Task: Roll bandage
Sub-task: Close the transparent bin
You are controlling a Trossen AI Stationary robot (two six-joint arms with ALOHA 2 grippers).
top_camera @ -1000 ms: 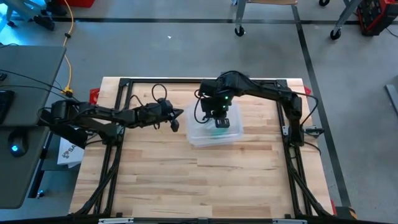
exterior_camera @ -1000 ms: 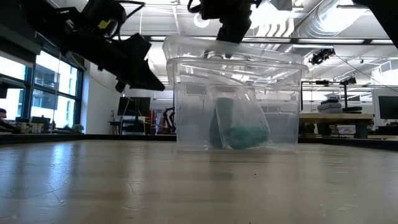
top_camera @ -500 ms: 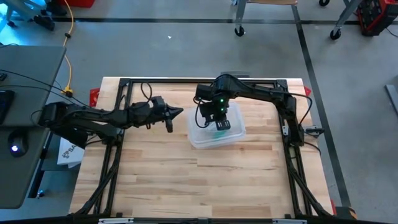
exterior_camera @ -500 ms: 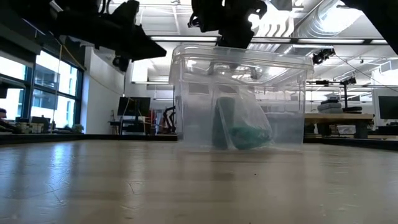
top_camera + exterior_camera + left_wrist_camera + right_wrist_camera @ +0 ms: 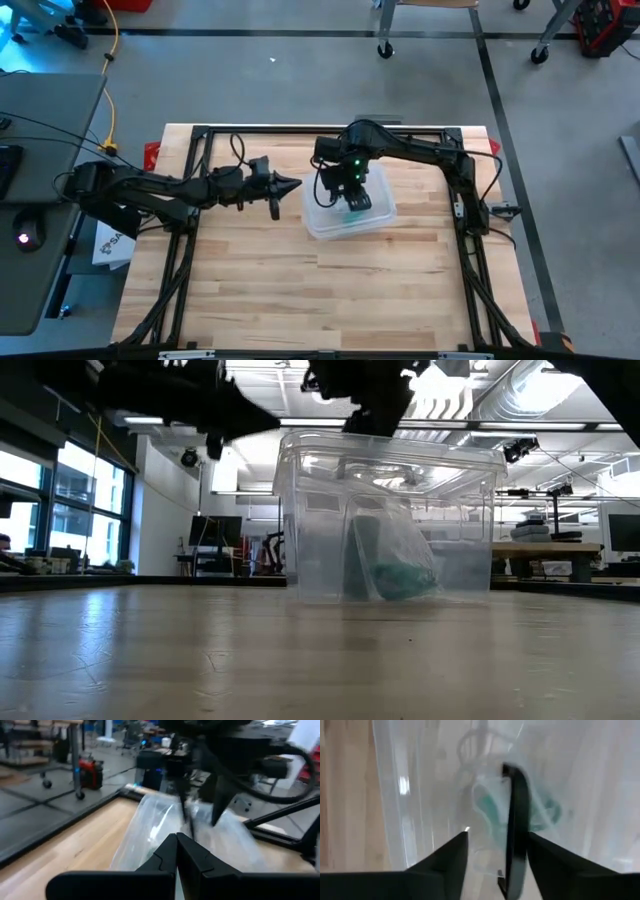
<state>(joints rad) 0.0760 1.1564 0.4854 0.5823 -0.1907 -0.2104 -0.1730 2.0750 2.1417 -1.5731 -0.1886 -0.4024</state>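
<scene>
A clear plastic bin stands on the wooden table right of centre. Inside it, a clear bag holds the teal bandage and a dark flat piece standing on edge; the bag rests on the bin's floor. My right gripper points down over the bin's clear lid, open, with the bag below and between its fingers. My left gripper hovers level to the left of the bin, shut and holding nothing.
A black frame borders the table on its far, left and right sides. The near half of the tabletop is bare wood. Beyond the far edge lies the room floor with wheeled stands.
My left gripper has risen and tipped up from slanting down to level, drifting a little toward the bin. The bin has turned slightly on the table under my right gripper and now sits flat.
</scene>
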